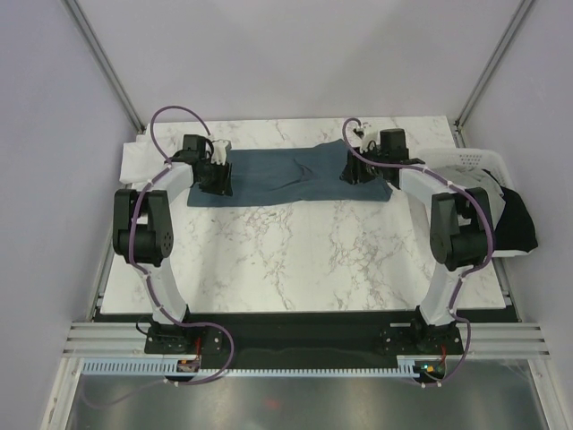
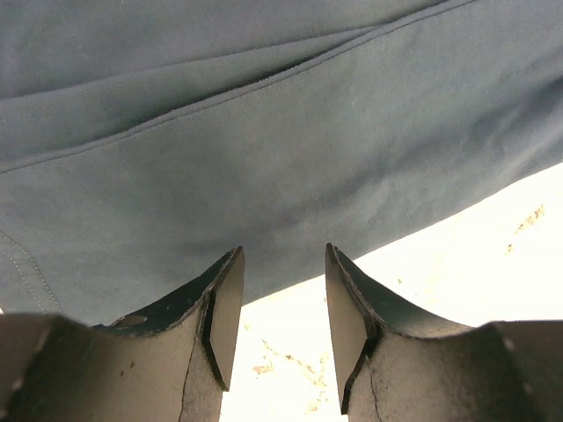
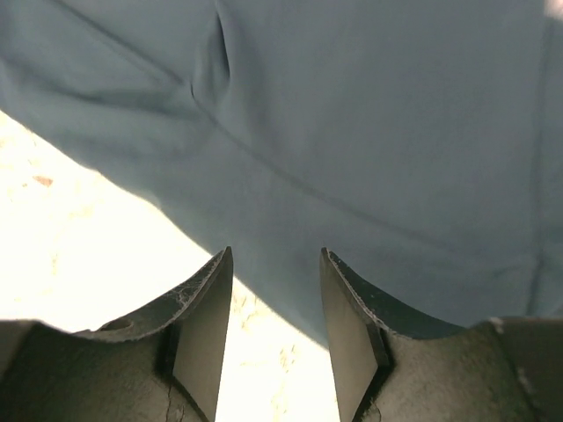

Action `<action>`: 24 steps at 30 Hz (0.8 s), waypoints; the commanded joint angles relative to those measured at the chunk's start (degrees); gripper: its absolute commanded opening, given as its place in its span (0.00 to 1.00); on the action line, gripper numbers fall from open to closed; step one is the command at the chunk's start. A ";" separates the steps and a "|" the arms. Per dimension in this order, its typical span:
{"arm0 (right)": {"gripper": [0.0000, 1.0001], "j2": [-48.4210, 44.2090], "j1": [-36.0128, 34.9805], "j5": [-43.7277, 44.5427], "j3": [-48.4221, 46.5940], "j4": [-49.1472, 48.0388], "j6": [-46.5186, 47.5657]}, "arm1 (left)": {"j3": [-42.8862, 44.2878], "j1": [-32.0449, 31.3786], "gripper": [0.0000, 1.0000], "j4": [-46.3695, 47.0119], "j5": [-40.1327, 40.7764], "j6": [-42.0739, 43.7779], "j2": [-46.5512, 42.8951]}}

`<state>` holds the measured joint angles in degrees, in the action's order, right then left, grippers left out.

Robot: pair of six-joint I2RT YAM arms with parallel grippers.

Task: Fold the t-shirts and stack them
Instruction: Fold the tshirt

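White cloth (image 1: 134,161), one piece, at your table's (image 1: 295,255) left edge. Left gripper (image 2: 283,257): fingers spread, empty, over the hem of one slate-blue t-shirt (image 1: 286,175) lying flat at the far centre. Right gripper (image 3: 276,255): fingers spread, empty. One basket (image 1: 474,161); one black t-shirt (image 1: 517,224) hanging at its side.

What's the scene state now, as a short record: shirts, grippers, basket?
slate-blue t-shirt: laid out wide at far side of table
left gripper: open, over shirt's left end, holding nothing
right gripper: open, over shirt's right end, holding nothing
black t-shirt: draped over white basket at table's right edge
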<state>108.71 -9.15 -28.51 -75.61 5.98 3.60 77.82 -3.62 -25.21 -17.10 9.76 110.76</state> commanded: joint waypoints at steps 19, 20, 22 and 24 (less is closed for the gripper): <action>0.51 11.61 -0.43 5.92 -3.74 1.84 -6.32 | -7.41 -2.62 0.49 -3.40 8.75 5.13 1.13; 0.51 12.05 -0.52 6.19 -4.36 2.19 -6.32 | -8.81 -3.49 0.47 -3.44 8.75 5.36 0.08; 0.51 13.55 -0.52 6.19 -6.99 3.25 -5.71 | -12.68 -4.11 0.47 -3.53 8.49 5.71 -2.99; 0.51 15.64 -0.52 6.45 -10.41 5.26 -5.88 | -15.93 -4.99 0.47 -4.23 8.32 5.71 -6.06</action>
<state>121.01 -9.58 -24.25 -81.67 8.47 -2.37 67.40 -7.42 -22.13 -11.79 12.82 106.83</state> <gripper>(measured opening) 0.510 0.468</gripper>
